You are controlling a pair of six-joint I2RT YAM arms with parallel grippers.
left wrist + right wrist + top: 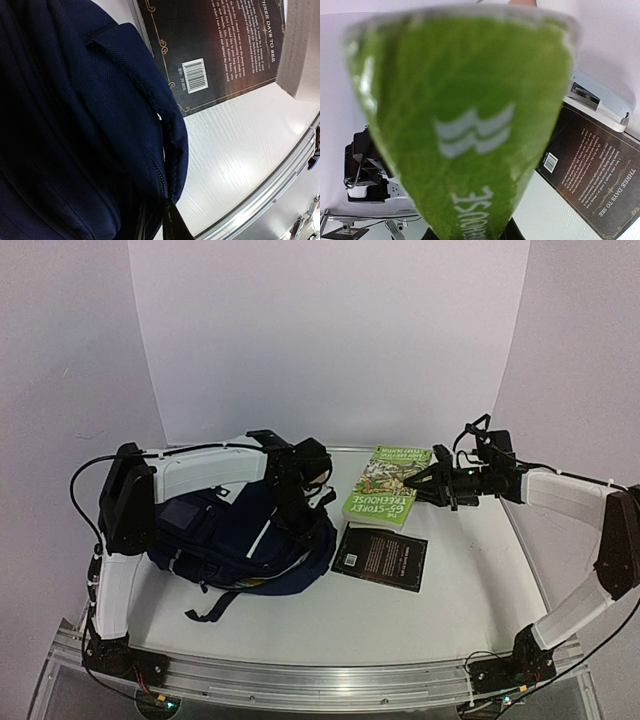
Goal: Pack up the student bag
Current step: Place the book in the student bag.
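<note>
Two books [388,483] overhead by student bag [215,540]; barcode [193,76] clear (left wrist).

Robotics lab or test cell: a left arm [200,475] & right arm [570,500] are bolted to an aluminium rail [320,680] at the near edge of a white table [470,590], w/ exposed cables [85,475] and a small board w/ lit LED [160,702] by the left base. Plain white backdrop panels [330,340] box the table in at back & both sides, like a recording booth. Items on top look like staged props: student bag [220,540], green book [388,485], dark book [380,558].
</note>
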